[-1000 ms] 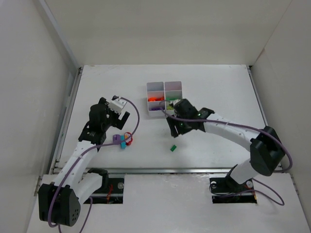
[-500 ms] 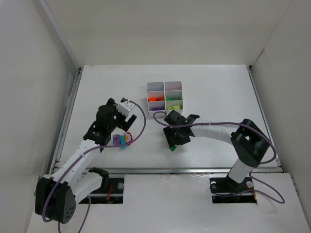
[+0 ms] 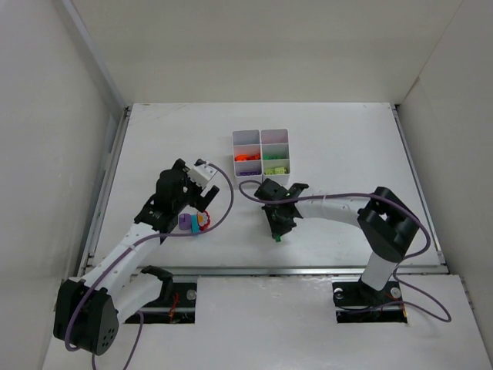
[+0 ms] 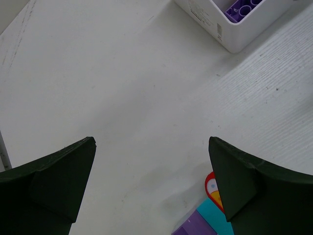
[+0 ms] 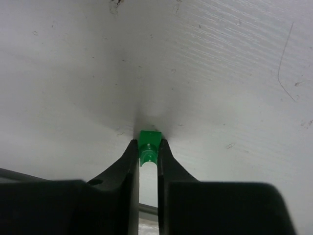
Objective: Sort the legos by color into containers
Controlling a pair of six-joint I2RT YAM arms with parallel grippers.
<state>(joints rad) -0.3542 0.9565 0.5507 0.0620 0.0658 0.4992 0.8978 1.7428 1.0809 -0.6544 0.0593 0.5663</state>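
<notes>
The right gripper (image 5: pixel 147 148) is closed on a small green brick (image 5: pixel 149 137), which is pinched at the very tips of the two dark fingers. The brick sits low against the table (image 5: pixel 220 73), with its shadow directly under it, so the lift does not seem to have begun. The piece is too small and too near square to give it a long axis.

In the overhead view this gripper (image 3: pixel 278 229) and its brick (image 3: pixel 276 237) are in the near middle of the table. The white tray (image 3: pixel 261 133) lies at about 12 o'clock from them, near but clearly apart. The tray's long axis runs 12 to 6. Its left column holds orange-red pieces in the middle cell and purple in the near cell. In the right column, green appears to fill the middle cell and lime the near one, though at this size I would not swear to which is which. If that reading is right, the carry goes straight towards 12 o'clock, over the lime cell.

The left gripper (image 4: pixel 151 144) is spread wide and holds nothing. It hovers by a loose cluster (image 3: pixel 192 223) of purple, teal and red pieces at 9 o'clock from the right gripper. The left arm is clearly the nearer one for these. Its wrist view shows the red piece (image 4: pixel 212 185) by the right finger and the tray corner (image 4: pixel 244 34) at 1 o'clock.

The tray wall carries a faint moulded mark that is not readable. No other writing or brand shows.
</notes>
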